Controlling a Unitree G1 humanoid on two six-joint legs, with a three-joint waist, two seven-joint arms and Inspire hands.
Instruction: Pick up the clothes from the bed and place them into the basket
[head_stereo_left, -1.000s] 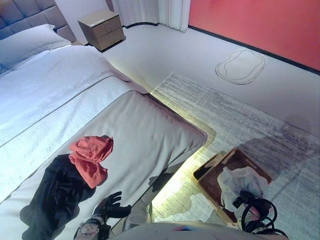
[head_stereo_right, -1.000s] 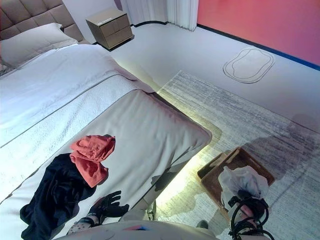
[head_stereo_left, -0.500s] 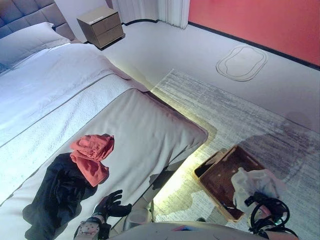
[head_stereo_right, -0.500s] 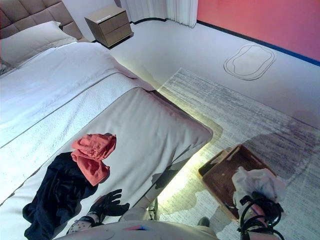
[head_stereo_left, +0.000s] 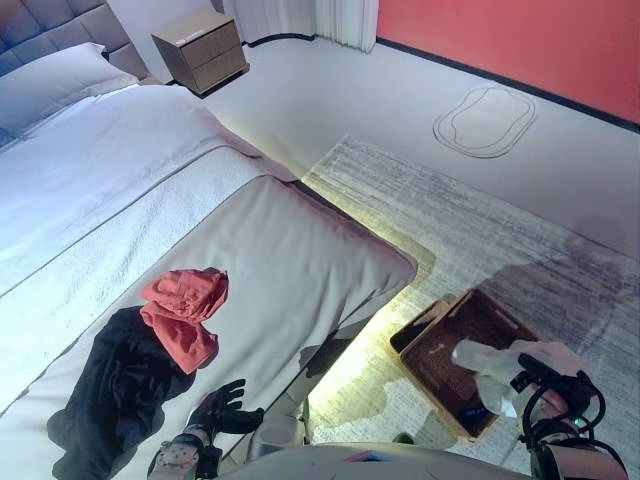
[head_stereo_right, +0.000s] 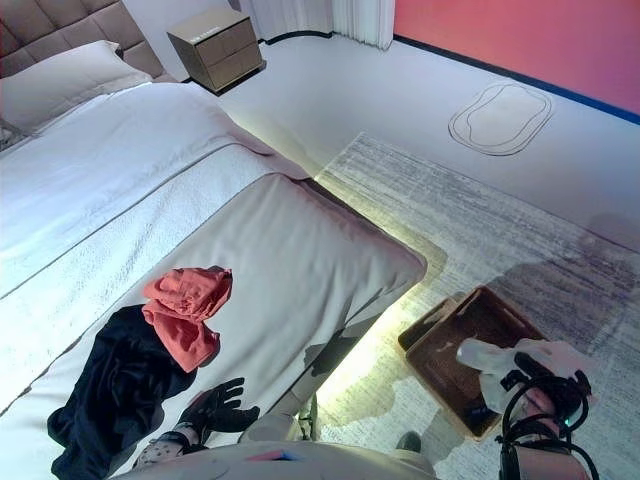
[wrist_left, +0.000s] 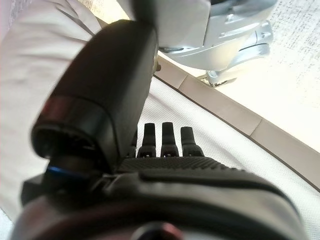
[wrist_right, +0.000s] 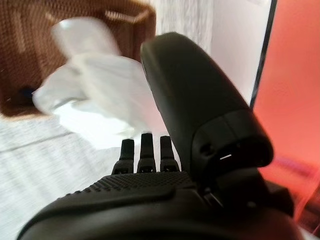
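A red garment lies on a black garment at the near end of the bed. My left hand is held open just above the bed cover beside the black garment, its fingers straight. A brown wicker basket stands on the rug by the bed's foot. A white garment hangs over the basket's right edge, at my right hand. In the right wrist view the fingers are straight, with the white garment just past them over the basket.
A pale rug covers the floor beside the bed. A wooden nightstand stands at the far end, by the pillow. An oval outline marks the floor near the red wall.
My right hand and the white garment have moved right, from over the basket's middle to its right edge. The left hand and the clothes on the bed have stayed put.
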